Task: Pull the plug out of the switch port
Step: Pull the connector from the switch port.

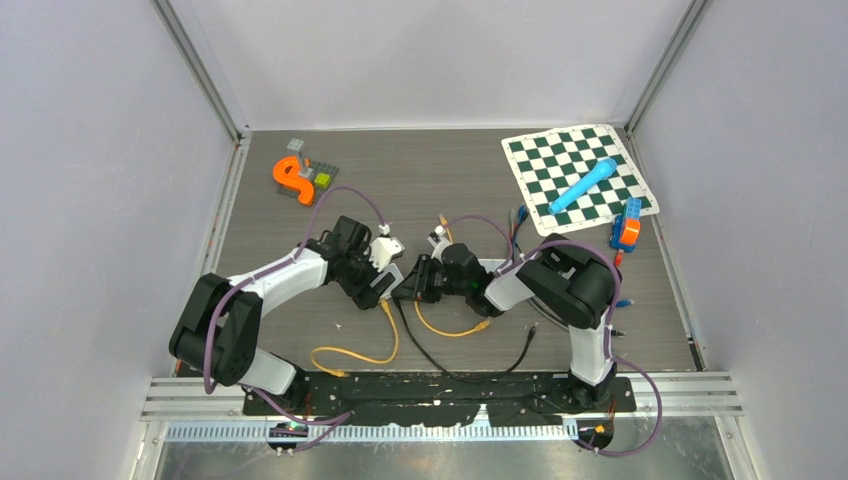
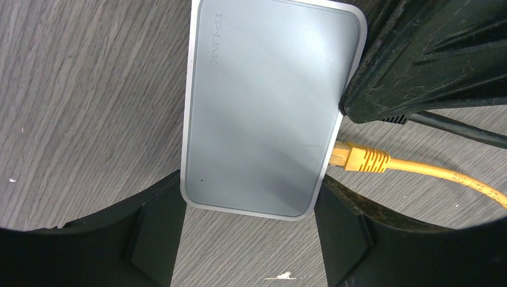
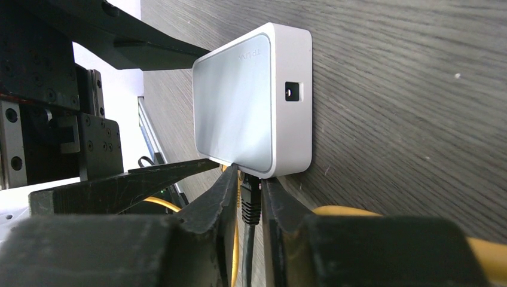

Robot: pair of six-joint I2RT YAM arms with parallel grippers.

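The switch (image 2: 263, 107) is a flat grey-white box lying on the wooden table. My left gripper (image 2: 251, 239) is shut on its near end, one black finger against each long side. A yellow plug (image 2: 359, 159) sits in a port on its right edge. A black plug (image 3: 250, 200) is seated in another port on that same edge. My right gripper (image 3: 251, 179) is shut on this black plug, its fingers pressed in from both sides right up to the switch (image 3: 239, 107). In the top view the left gripper (image 1: 385, 285) and right gripper (image 1: 418, 283) meet mid-table and hide the switch.
Yellow cable (image 1: 350, 352) and black cable (image 1: 470, 372) loop across the table in front of the arms. A green checkered mat (image 1: 600, 200) with a blue pen (image 1: 583, 184) lies at the back right, and a blue-orange block (image 1: 627, 226) beside it. Orange toy pieces (image 1: 292, 178) sit at the back left.
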